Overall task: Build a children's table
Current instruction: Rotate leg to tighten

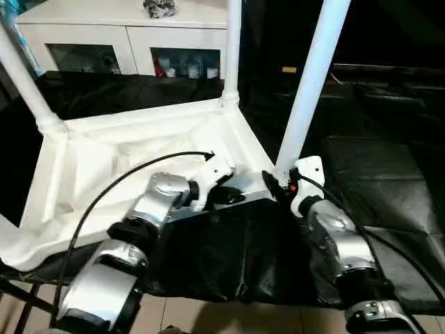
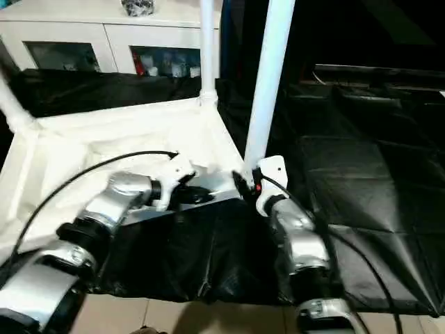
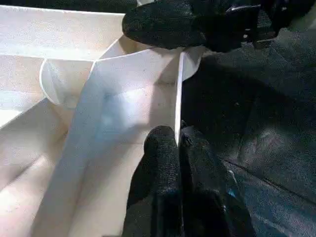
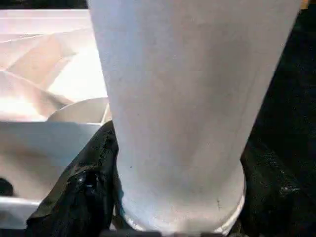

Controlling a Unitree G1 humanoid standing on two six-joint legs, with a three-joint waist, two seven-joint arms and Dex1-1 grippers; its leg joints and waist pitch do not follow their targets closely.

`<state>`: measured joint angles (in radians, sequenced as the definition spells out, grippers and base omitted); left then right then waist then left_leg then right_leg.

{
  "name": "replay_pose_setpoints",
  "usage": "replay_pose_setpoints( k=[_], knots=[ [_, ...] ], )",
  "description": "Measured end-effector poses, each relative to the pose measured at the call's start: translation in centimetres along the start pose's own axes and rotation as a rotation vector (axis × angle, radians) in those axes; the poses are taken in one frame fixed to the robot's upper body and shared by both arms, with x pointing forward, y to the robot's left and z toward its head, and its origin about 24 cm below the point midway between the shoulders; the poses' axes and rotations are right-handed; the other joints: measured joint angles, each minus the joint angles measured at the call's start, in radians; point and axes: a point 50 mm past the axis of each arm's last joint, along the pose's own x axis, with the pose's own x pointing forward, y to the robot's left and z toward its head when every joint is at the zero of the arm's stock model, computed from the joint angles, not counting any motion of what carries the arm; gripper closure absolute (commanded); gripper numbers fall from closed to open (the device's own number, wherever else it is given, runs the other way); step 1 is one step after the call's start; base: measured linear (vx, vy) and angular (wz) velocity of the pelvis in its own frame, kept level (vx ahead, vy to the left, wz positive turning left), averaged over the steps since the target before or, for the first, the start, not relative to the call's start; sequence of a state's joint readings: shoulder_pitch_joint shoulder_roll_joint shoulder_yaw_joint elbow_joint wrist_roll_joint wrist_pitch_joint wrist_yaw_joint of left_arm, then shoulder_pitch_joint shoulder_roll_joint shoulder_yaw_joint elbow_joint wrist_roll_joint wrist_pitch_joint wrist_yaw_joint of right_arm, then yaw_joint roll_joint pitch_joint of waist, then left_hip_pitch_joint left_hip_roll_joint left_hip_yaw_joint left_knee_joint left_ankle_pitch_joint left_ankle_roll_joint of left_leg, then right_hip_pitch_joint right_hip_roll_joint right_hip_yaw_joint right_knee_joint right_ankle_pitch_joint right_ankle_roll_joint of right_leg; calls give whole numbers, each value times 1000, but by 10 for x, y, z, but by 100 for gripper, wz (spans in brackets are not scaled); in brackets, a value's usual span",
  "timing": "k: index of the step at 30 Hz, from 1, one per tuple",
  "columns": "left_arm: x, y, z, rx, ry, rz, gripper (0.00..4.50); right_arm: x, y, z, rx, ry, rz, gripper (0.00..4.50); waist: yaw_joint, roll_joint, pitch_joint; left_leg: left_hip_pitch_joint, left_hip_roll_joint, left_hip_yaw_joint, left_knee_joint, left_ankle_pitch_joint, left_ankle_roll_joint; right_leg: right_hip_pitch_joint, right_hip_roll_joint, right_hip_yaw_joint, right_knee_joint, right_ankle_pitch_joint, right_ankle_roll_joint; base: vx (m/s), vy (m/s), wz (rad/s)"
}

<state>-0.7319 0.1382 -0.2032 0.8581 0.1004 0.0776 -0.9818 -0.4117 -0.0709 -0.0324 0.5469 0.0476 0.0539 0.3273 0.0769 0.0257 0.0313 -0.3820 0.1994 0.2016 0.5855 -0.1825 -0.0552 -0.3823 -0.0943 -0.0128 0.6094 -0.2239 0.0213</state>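
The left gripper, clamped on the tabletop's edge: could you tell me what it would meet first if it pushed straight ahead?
Probably the right gripper, whose black fingers sit further along the same thin rim of the upturned white plastic tabletop; depth is uncertain.

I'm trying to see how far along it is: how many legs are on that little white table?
3 legs stand up from the upturned table: one at the far left corner, one at the far right corner, one at the near right corner by the right gripper. The near left corner is cut off.
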Motion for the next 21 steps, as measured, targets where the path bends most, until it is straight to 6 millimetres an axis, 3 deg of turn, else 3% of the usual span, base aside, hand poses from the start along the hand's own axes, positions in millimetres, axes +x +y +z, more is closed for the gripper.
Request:
replay_pose_setpoints(
  k=[7, 13, 19, 21],
  knots=[
    [-5, -1, -1, 35, -1, -30, 450, -3, -2, 1, -31, -1, 92, 56, -6, 1, 1, -1, 0, 0, -1, 0, 0, -1, 0, 0, -1, -1, 1, 0, 0, 0],
    [-23, -1, -7, 82, 18, -167, 450, -17, -4, 3, -122, 31, 398, 56, -4, -1, 2, -2, 3, -1, -3, 1, 2, -2, 2, -3, 0, -3, 4, 0, 0, 0],
    [-38, 0, -14, 109, 42, -281, 450, -35, -7, 3, -168, 98, 680, 56, 10, -3, 4, -3, 4, 0, 0, 0, 1, -2, 2, -3, 2, -3, 4, 0, 0, 0],
    [-42, 0, -16, 114, 54, -308, 450, -38, -6, 2, -180, 119, 746, 90, 10, -3, 4, -3, 4, 0, 1, 0, 0, -2, 2, -3, 2, -2, 4, 0, 0, 0]
  ],
)
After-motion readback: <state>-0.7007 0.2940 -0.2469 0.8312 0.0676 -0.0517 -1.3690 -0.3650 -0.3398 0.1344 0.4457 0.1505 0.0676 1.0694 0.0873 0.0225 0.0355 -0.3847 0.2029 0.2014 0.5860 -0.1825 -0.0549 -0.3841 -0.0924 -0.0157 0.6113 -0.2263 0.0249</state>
